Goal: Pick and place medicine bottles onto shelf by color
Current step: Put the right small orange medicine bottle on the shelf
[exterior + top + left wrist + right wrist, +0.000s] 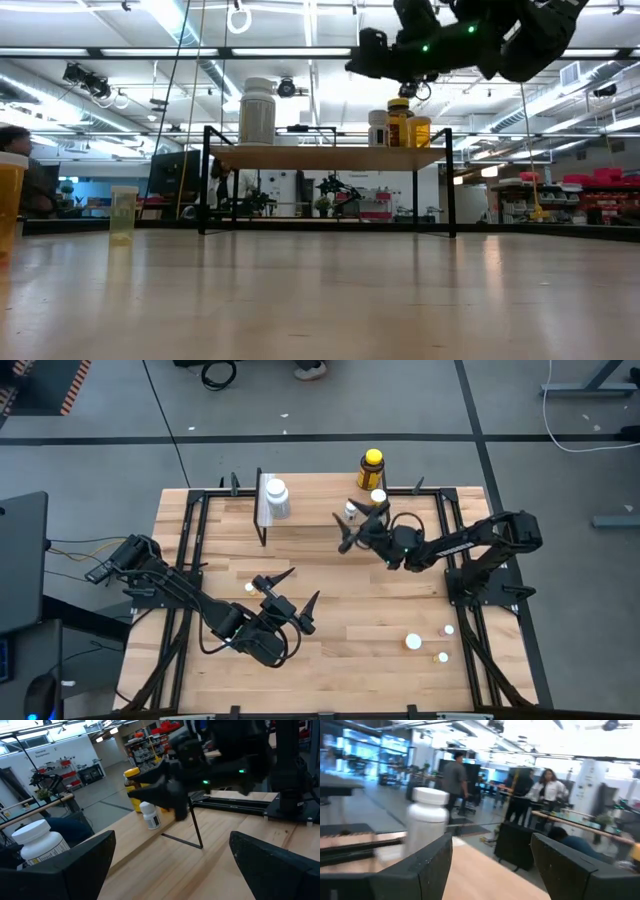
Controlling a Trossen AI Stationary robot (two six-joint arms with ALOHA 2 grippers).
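The shelf (pixel 310 510) stands at the table's far edge. On its left end rests a large white bottle (pixel 277 498). A dark amber bottle with a yellow cap (pixel 371 468), an orange bottle (pixel 420 132) and a small white bottle (pixel 150 815) stand on their bases at its right end. My right gripper (pixel 345 532) hovers open over that right end, higher than the bottles, with the small white bottle between its fingers as seen from above. My left gripper (pixel 300 588) waits open above the table's middle, pointing at the shelf.
Loose bottles stand on the table: one white-capped (pixel 249 587) near my left gripper, three (pixel 413 642) at the near right. An orange bottle and a pale yellowish clear one show close in the low view. Black frame rails (pixel 450 550) run along the table's sides. People stand in the room behind.
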